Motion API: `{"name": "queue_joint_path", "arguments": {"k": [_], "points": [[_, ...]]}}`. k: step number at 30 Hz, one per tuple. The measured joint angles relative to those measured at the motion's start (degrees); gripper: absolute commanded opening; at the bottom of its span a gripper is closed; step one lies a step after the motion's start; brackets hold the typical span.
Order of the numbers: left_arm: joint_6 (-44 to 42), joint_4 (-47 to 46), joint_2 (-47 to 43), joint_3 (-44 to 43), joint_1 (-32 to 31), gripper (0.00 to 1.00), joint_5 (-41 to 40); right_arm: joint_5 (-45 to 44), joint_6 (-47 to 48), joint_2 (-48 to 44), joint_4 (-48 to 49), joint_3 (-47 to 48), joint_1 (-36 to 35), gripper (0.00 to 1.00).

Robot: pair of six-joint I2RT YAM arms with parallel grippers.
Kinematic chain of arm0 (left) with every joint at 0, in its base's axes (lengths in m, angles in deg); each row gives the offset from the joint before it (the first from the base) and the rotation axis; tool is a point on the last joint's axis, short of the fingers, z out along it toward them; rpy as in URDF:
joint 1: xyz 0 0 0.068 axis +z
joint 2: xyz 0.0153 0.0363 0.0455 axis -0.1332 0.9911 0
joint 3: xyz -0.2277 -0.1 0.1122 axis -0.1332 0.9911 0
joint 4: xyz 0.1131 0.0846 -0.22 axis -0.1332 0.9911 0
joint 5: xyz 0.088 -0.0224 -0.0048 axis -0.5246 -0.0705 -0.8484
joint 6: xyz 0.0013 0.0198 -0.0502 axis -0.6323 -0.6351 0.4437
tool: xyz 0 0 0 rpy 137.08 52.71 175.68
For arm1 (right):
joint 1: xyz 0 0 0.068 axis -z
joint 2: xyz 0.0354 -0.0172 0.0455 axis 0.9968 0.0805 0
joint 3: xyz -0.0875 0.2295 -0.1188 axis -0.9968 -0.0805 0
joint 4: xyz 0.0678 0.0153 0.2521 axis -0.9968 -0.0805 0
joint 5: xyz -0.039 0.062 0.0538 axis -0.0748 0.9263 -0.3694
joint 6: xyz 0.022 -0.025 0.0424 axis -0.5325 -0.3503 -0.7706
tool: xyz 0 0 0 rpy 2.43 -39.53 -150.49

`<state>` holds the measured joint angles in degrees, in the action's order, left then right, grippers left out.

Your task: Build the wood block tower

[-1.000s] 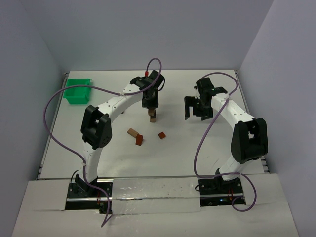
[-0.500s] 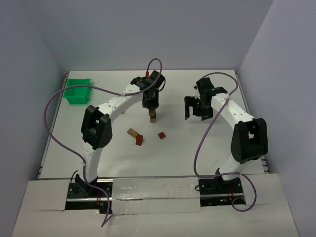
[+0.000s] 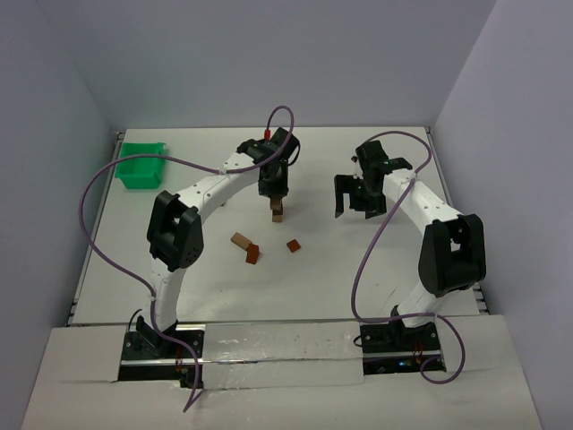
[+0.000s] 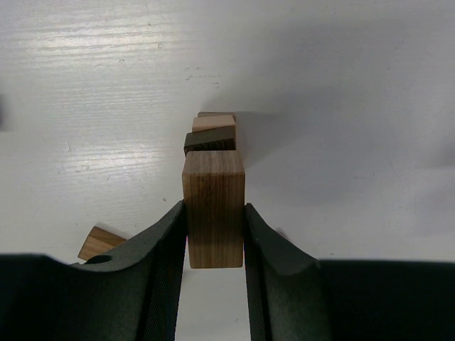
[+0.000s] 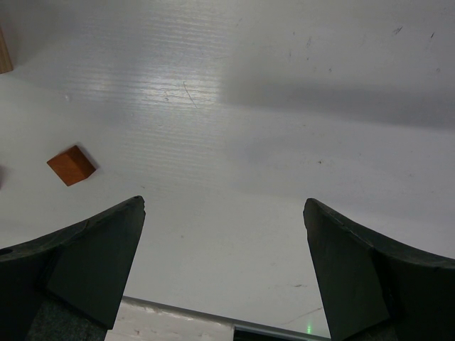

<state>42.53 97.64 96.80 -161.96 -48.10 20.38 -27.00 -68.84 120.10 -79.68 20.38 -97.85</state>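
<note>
One tan block (image 4: pixel 213 186) is clamped by the left gripper (image 4: pixel 215 210) over the wood block tower (image 4: pixel 211 133) (right gripper (image 5: pixel 224 206) is spread wide, nothing held).

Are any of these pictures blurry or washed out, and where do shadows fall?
Left wrist view: the held tan wooden block is sharp; a shadow lies right of the stack of wooden blocks. Right wrist view: a bright sheen streaks the white table. Top external view: glare on the near glossy strip.
</note>
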Motion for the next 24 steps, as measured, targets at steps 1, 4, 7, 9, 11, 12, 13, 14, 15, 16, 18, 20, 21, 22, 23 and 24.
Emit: {"name": "queue_joint_path", "arguments": {"k": [1,4,7,9,11,12,13,14,15,16,18,20,21,22,23,24], "points": [[0.0,0.0,0.0,0.0,0.0,0.33,0.1,0.0,0.0,0.0,0.0,0.0,0.0,1.0],[0.0,0.0,0.0,0.0,0.0,0.5,0.4,0.0,0.0,0.0,0.0,0.0,0.0,1.0],[-0.2,0.0,0.0,0.0,0.0,0.66,0.6,0.0,0.0,0.0,0.0,0.0,0.0,1.0],[-0.2,0.0,0.0,0.0,0.0,0.77,0.7,0.0,0.0,0.0,0.0,0.0,0.0,1.0],[-0.3,0.0,0.0,0.0,0.0,0.88,0.7,0.0,0.0,0.0,0.0,0.0,0.0,1.0],[-0.2,0.0,0.0,0.0,0.0,0.91,0.7,0.0,0.0,0.0,0.0,0.0,0.0,1.0],[-0.3,0.0,0.0,0.0,0.0,0.93,0.7,0.1,0.0,0.0,0.0,0.0,0.0,1.0],[-0.4,0.0,0.0,0.0,0.0,0.95,0.8,0.1,0.0,0.0,0.0,0.0,0.0,1.0],[-0.5,0.0,0.0,0.0,0.0,0.96,0.8,0.2,0.0,0.0,0.0,0.0,0.0,1.0],[-0.6,0.0,0.0,0.0,0.0,0.97,0.8,0.2,0.0,0.0,0.0,0.0,0.0,1.0],[-1.1,0.0,0.0,-0.2,0.0,0.99,0.9,0.4,0.0,0.0,0.0,0.0,0.0,1.0],[-2.1,0.0,0.0,-0.8,0.0,0.99,1.1,1.0,0.1,0.0,0.0,0.0,0.0,1.0],[-2.7,-0.1,-0.1,-1.2,0.0,0.99,1.3,1.3,0.2,0.0,0.0,0.0,0.0,1.0],[-3.4,-0.2,-0.2,-1.6,0.0,0.99,1.5,1.8,0.4,0.0,0.0,0.0,0.0,1.0],[-4.3,-0.9,-0.8,-1.3,0.0,0.99,2.1,2.3,0.6,0.0,0.3,-0.1,-0.1,1.0],[-5.6,-2.0,-1.9,-0.4,0.2,0.99,3.0,2.8,0.9,-0.2,0.7,-0.5,-0.3,1.0]]}}
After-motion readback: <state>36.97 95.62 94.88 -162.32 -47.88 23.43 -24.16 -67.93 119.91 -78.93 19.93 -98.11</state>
